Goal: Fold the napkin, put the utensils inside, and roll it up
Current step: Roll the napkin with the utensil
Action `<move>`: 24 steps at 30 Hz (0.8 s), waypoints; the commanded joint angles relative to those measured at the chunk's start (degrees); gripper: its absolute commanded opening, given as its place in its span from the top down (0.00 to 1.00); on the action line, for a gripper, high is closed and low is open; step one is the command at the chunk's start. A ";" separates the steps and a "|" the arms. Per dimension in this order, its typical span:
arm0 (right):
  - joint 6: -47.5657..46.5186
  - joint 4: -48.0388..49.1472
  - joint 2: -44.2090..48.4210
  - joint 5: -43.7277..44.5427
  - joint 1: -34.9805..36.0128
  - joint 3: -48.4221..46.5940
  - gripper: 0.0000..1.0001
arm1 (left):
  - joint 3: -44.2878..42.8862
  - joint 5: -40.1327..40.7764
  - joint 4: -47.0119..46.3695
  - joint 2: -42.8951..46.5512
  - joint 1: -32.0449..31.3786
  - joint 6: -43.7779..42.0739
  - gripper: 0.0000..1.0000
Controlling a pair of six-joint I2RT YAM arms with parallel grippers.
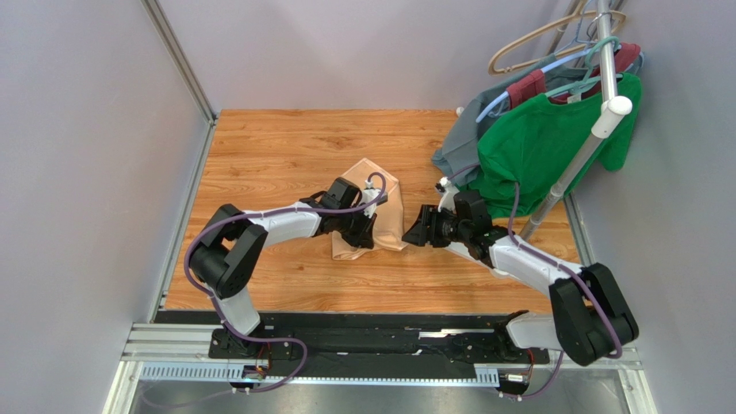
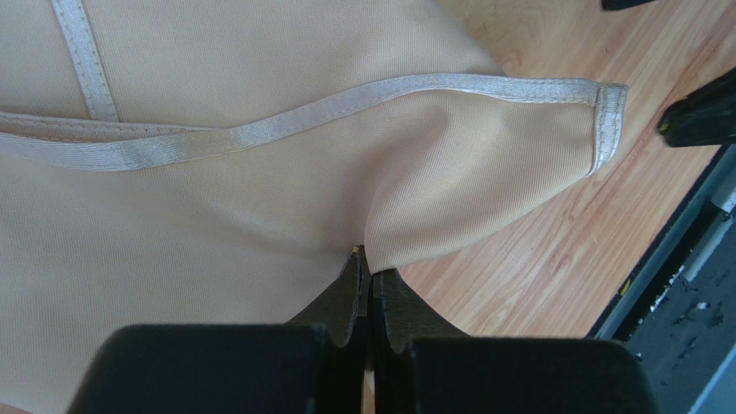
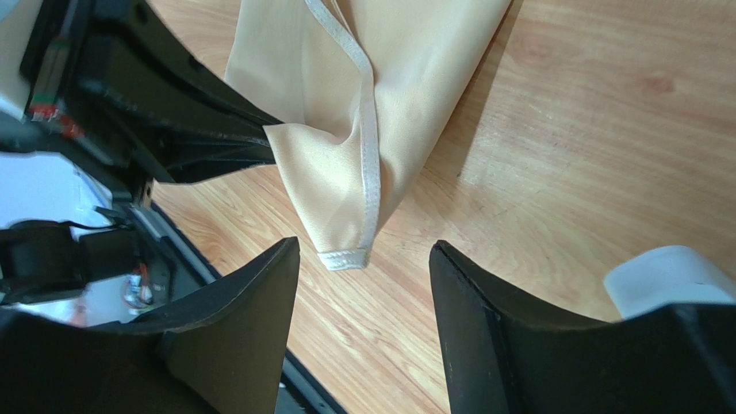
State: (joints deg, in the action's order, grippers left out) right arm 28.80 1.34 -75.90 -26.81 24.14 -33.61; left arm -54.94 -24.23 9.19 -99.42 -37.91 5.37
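Observation:
The peach-tan napkin [image 1: 386, 191] lies folded and bunched at the middle of the wooden table [image 1: 276, 155]. My left gripper [image 1: 361, 231] is shut on a fold of the napkin [image 2: 216, 216] near its lower edge, and its fingertips [image 2: 361, 267] pinch the cloth. My right gripper [image 1: 413, 231] is open and empty just right of the napkin. A hemmed corner of the napkin [image 3: 345, 250] hangs just ahead of the gap of the right gripper [image 3: 364, 259]. A white rounded thing shows at the right wrist view's edge [image 3: 665, 276].
A green T-shirt [image 1: 536, 147] and grey and red clothes hang on a white rack [image 1: 574, 168] at the back right, close to the right arm. Grey walls enclose the table on both sides. A black rail [image 1: 371, 323] runs along the near edge.

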 commanded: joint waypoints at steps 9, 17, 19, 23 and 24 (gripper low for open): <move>-28.52 3.40 8.05 14.48 18.47 -2.43 0.37 | -2.81 -5.92 14.98 -2.98 2.58 -1.06 1.00; -45.40 9.82 3.04 25.31 32.37 -1.02 0.36 | -3.51 -7.06 16.12 -3.94 3.81 -1.23 1.00; -48.30 10.43 0.50 26.72 34.56 -1.55 0.36 | -3.69 -7.32 16.47 -4.03 3.99 -1.24 1.00; -52.70 10.96 -4.68 33.22 37.73 -2.95 0.37 | -4.56 -8.11 17.35 -4.03 4.51 -1.15 1.00; -53.14 11.40 -5.57 34.62 38.08 -3.04 0.37 | -4.65 -8.46 17.61 -4.03 4.60 -1.06 1.00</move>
State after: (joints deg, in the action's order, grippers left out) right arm -17.30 8.47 -77.91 0.43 60.05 -34.00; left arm -58.81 -33.28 22.00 -101.93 -33.91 5.26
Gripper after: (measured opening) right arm 0.635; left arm 0.011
